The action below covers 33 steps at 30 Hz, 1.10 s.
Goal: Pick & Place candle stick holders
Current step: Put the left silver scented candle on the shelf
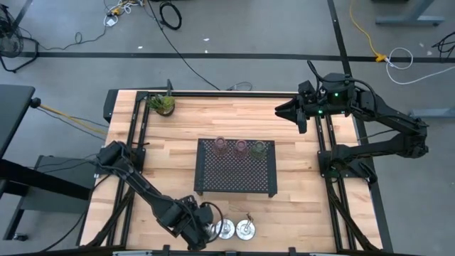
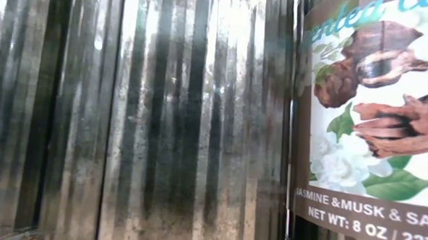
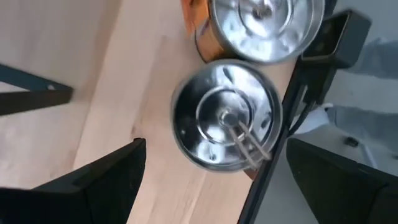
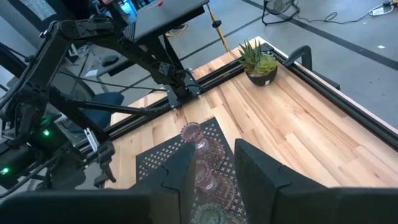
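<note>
A: What's hidden on the left?

B: The left gripper point(image 1: 201, 235) sits low at the near edge of the table point(image 1: 298, 206), over the leftmost of three silver dishes. From above, the arm covers most of that dish point(image 1: 208, 230), so only a sliver shows. The wrist camera shows it better: a dish point(image 3: 225, 114) lies between the two dark fingers point(image 3: 106, 180), its loop handle up, jaws spread wide and touching nothing.

A: And the other dishes?

B: A second dish point(image 1: 225, 229) and a third point(image 1: 247, 229) sit just to the right, in a row along the near edge. In the wrist view the next dish point(image 3: 267, 25) is cut off by the frame.

A: Centre of the table?

B: A black tray point(image 1: 236, 169) holds three glass holders along its far edge: pink point(image 1: 220, 145), pink point(image 1: 241, 146), green point(image 1: 259, 148). From the right wrist the green one is cut off by the bottom of the frame, between that arm's own fingers.

A: The right arm?

B: The right gripper point(image 1: 283, 109) waits at the far right, off the surface, pointing left. Its jaws stand apart with a narrow gap, empty.

A: Anything else?

B: A plant point(image 1: 163, 104) at the far left corner. The low camera is blocked by ribbed metal point(image 2: 127, 116) and a jar label point(image 2: 377, 105).

A: Readable?

B: Partly: "JASMINE & MUSK & SAN", "NET WT: 8 OZ / 227", both cut off. The script above is too cropped to make out.
</note>
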Motion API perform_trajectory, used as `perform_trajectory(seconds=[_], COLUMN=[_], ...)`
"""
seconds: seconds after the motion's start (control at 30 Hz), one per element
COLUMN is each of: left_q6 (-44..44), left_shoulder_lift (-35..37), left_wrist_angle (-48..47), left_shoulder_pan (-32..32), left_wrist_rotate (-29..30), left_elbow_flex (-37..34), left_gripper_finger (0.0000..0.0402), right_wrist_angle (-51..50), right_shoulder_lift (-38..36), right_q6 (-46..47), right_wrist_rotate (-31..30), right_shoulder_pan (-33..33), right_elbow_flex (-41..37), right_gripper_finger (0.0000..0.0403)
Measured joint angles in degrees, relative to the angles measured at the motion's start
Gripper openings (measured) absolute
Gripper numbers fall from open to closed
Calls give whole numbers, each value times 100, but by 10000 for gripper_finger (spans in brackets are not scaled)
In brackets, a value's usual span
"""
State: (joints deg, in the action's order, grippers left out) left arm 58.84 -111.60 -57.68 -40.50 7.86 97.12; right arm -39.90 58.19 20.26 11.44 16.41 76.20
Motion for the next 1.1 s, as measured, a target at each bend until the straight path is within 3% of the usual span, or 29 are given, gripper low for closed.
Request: perform_trajectory(seconds=[0.73,1.1], left_q6=[-465,-552], left_shoulder_lift=[-459,-484], left_wrist_angle=[507,528], left_shoulder_pan=[55,55], left_wrist_rotate=[72,-314], left_elbow_flex=[6,-6], left_gripper_finger=[387,387], right_wrist_angle=[0,0], right_shoulder_lift=[2,2], right_q6=[-84,-87], right_wrist_rotate=[-2,-2], right_shoulder_pan=[1,-1], right_elbow_flex=[0,0], right_gripper_finger=[112,112])
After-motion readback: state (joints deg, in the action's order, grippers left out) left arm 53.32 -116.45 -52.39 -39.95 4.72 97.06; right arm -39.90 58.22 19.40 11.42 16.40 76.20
